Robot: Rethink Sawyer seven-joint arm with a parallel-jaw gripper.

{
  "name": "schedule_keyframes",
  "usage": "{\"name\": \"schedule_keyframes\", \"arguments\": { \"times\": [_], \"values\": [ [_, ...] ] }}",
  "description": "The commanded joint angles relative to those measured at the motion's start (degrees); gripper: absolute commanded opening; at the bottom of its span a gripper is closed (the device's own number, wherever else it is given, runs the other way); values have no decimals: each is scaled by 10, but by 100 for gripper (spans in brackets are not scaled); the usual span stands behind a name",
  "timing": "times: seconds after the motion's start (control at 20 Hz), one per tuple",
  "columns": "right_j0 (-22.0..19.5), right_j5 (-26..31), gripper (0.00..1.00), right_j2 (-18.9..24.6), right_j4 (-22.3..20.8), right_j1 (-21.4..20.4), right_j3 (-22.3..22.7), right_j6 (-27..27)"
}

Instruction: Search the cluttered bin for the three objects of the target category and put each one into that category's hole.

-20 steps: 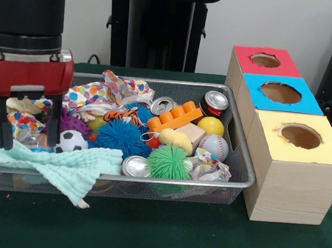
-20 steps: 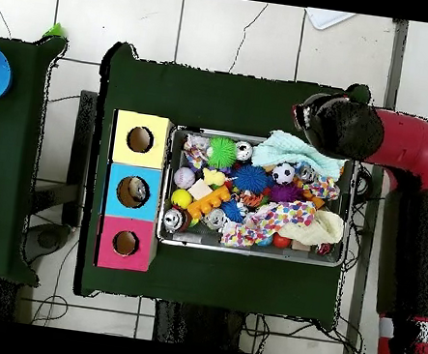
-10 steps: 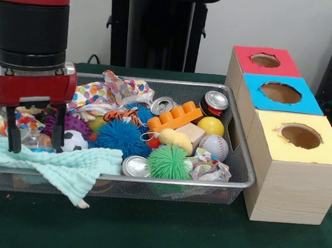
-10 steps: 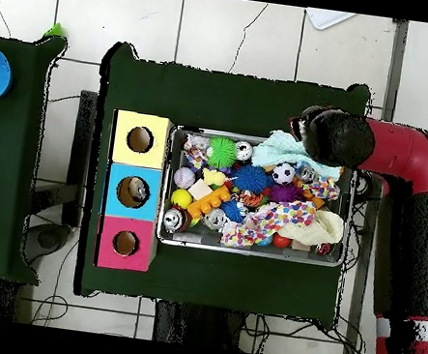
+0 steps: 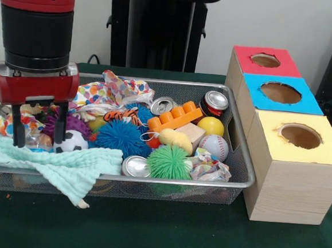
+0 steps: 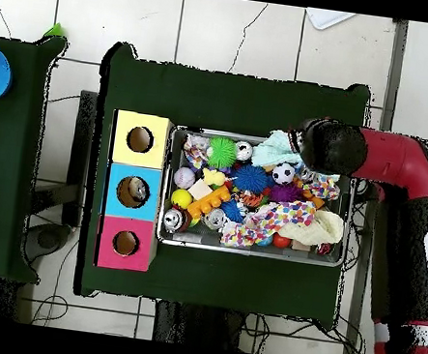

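While our gripper (image 5: 38,128) hangs spread over the mint cloth (image 5: 53,167) beside the soccer ball (image 5: 72,141), we judge it's lining up a pick.

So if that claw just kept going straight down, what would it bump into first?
Probably the mint cloth lying under the open gripper, with the crinkly clear wrapper just behind and the soccer ball beside it; depth is hard to judge.
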Motion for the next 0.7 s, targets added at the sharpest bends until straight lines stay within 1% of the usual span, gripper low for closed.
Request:
{"name": "schedule_keyframes", "arguments": {
  "times": [0.05, 0.25, 0.55, 0.7],
  "values": [
    [27, -8, 100, -48, -55, -16, 44, -14],
    [54, -22, 100, -69, -77, -22, 33, 14],
    [64, -28, 100, -82, -80, -24, 39, 19],
    [68, -36, 100, -92, -74, -21, 42, 30]
  ]
}}
